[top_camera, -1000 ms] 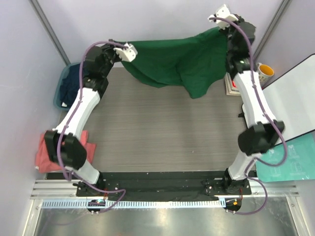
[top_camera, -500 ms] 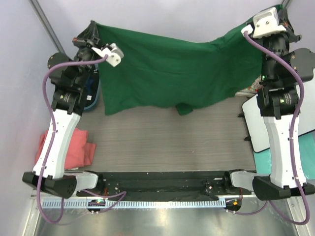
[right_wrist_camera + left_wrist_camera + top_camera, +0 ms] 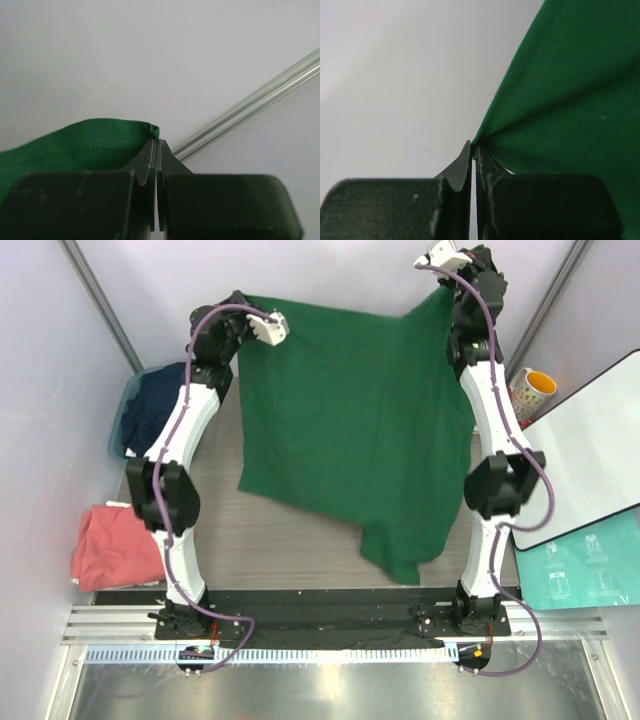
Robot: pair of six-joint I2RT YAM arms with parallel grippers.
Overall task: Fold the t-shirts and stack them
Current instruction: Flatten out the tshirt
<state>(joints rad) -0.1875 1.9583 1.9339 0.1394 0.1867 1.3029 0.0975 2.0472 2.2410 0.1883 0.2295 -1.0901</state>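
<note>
Dark green t-shirt (image 3: 350, 430) held up, left gripper (image 3: 474, 149) and right gripper (image 3: 156, 144) clamped on its corners

The big shirt (image 3: 350, 430) is looking plain dark green, the bundled shirt (image 3: 110, 545) is showing salmon pink, the third shirt (image 3: 155, 405) is looking navy, and the table (image 3: 270, 552) is showing grey streaks.

A robotics lab test cell: a left arm (image 3: 185, 440) and right arm (image 3: 490, 410) bolted to an aluminium rail (image 3: 330, 625) at the near edge of a grey table (image 3: 270, 555), boxed in by plain wall panels (image 3: 60, 370) on metal posts (image 3: 103, 310), a whiteboard (image 3: 590, 440) beside the right edge.
</note>
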